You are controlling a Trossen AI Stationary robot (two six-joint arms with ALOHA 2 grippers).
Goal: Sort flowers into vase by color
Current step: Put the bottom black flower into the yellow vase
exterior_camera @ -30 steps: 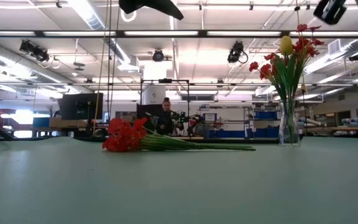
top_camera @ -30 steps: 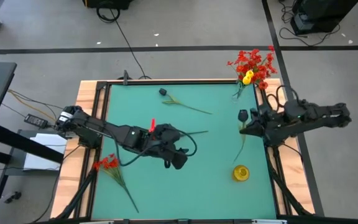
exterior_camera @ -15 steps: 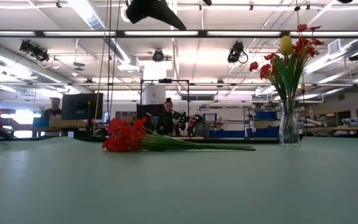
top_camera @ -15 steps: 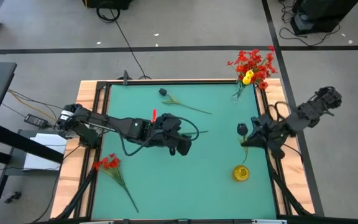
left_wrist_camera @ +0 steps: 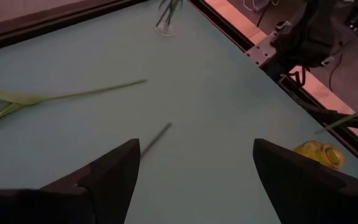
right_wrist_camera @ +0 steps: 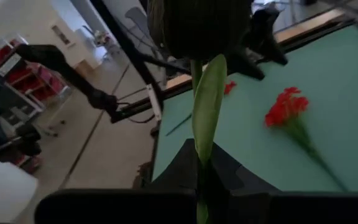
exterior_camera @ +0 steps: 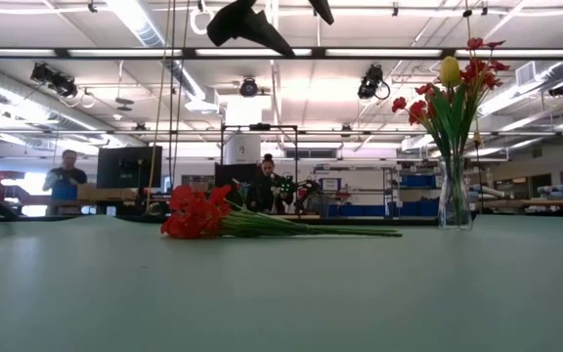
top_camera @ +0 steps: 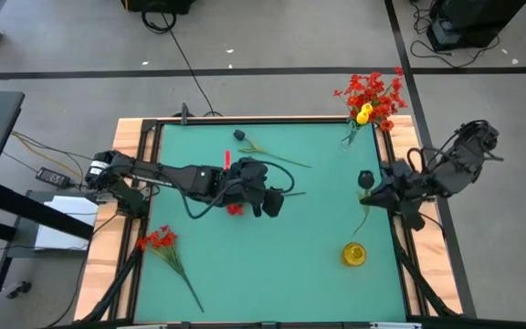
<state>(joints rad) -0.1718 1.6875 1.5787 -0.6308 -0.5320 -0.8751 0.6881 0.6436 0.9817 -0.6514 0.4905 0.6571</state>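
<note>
A clear vase (top_camera: 352,137) at the far right corner holds red flowers and one yellow (exterior_camera: 450,70). My right gripper (top_camera: 379,192) is by the right edge, shut on a dark-headed flower (top_camera: 365,178). My left gripper (top_camera: 275,198) hovers open over the table's middle, above a thin stem (left_wrist_camera: 155,140); a red bloom (top_camera: 234,208) lies beside it. Another dark-headed flower (top_camera: 241,135) lies at the far side, and a red bunch (top_camera: 158,240) at the near left. My right gripper pinches the flower's green stem (right_wrist_camera: 201,177) between its two fingers, a little below the dark head (right_wrist_camera: 197,25). A long leaf (right_wrist_camera: 207,106) stands up past the fingers. The rest of the stem (top_camera: 360,217) trails toward the near edge; whether its end touches the table I cannot tell.
A yellow round thing (top_camera: 353,253) lies near the right edge, below the right gripper. A wooden frame (top_camera: 126,174) borders the green table. People stand in the room beyond the far edge (exterior_camera: 265,181).
My left gripper has moved toward the table's far edge, staying open, and the red bloom now shows beside it. My right arm has swung and turned at the wrist, carrying the dark-headed flower a little up and toward the right edge.
</note>
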